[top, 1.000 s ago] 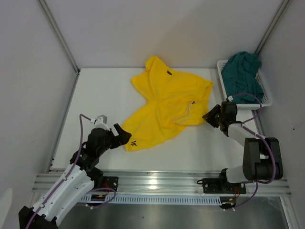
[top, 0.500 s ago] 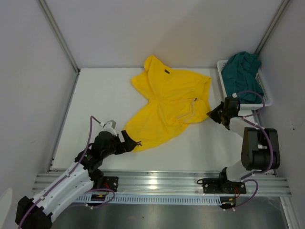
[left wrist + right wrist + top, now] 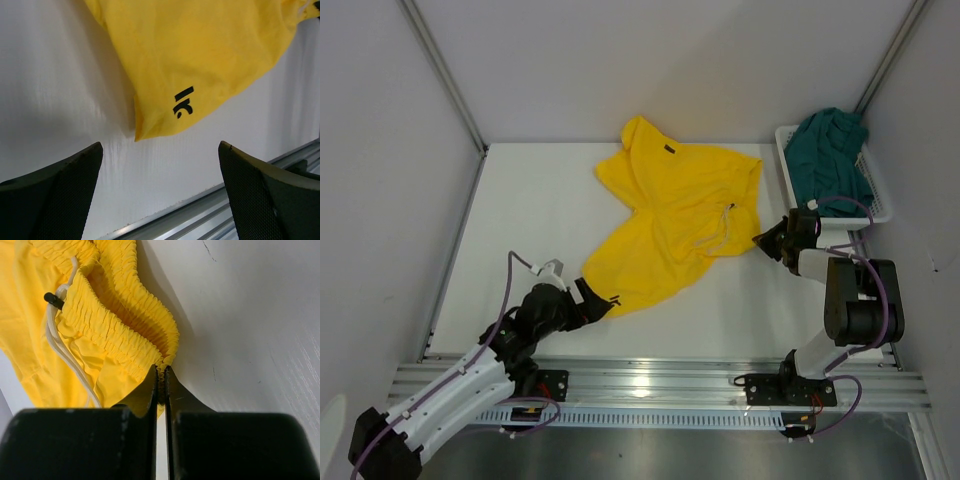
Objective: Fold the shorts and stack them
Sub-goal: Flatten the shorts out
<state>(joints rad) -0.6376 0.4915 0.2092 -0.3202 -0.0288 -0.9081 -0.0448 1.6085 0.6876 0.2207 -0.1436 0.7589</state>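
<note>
While pinching elastic waistband (image 3: 125, 325) of yellow shorts (image 3: 675, 225) in right gripper (image 3: 161, 374), holding left gripper (image 3: 159, 152) spread wide at logo (image 3: 183, 101) corner, likely to pull fabric flat.

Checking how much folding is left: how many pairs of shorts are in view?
2. The yellow shorts lie spread on the table, pinched by the right gripper; the teal shorts sit bunched in the basket. Others could hide beneath them.
</note>
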